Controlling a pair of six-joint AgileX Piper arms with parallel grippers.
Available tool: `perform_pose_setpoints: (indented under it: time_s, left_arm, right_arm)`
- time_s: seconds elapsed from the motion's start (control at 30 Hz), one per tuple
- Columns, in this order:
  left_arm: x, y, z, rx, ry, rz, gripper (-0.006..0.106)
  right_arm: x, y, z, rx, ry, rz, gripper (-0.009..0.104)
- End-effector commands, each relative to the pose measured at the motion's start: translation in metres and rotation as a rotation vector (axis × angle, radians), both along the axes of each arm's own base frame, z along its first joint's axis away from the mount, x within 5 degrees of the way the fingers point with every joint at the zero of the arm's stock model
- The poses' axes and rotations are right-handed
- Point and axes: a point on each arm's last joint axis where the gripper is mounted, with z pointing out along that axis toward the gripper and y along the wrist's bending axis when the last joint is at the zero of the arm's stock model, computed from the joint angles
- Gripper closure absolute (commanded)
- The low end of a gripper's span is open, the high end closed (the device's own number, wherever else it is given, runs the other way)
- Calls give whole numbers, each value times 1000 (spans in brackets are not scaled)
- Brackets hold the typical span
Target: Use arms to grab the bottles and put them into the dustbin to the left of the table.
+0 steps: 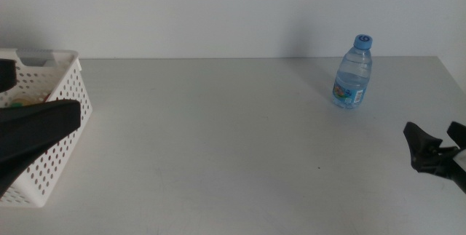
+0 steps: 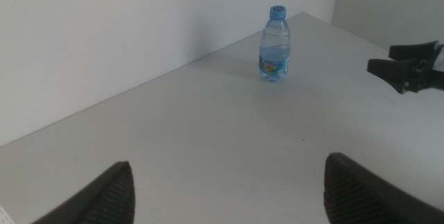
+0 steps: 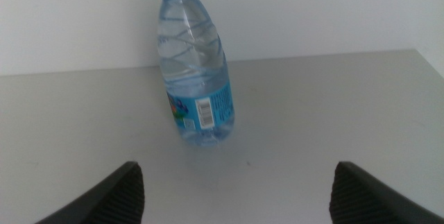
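- Standing upright on the table [image 1: 218, 155], the water bottle [image 1: 353, 73] sits ahead of the right gripper [image 1: 435, 146], well apart from it; we note its jaws spread apart, holding nothing.
- We find the left gripper [image 2: 229, 189] over the dustbin [image 1: 54, 111], far from the bottle, jaws wide apart and empty.
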Motion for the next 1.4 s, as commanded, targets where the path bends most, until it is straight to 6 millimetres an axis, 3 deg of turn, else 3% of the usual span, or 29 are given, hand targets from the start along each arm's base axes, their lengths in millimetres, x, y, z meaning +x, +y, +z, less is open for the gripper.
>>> perform_pose_setpoints:
  time_s: [0.0, 0.2, 0.47, 0.77, 0.9, 1.37]
  left_arm:
    - [1, -1, 14, -71, -69, -2, 7]
    - [1, -1, 14, -71, -69, -2, 7]
    - [1, -1, 14, -71, -69, -2, 7]
    - [1, -1, 14, -71, -69, -2, 7]
    - [1, -1, 14, -71, -69, -2, 7]
    - [1, -1, 14, -71, -69, -2, 7]
  right_arm:
    - [20, 4, 30, 4, -268, 63, 1]
    - [71, 14, 35, 34, -303, 226, 1]
    - [125, 12, 35, 67, -346, 252, 1]
    - [178, 35, 32, -6, -260, 301, 1]
    - [200, 34, 21, -58, -171, 250, 1]
    - [231, 35, -3, -40, -166, 209, 2]
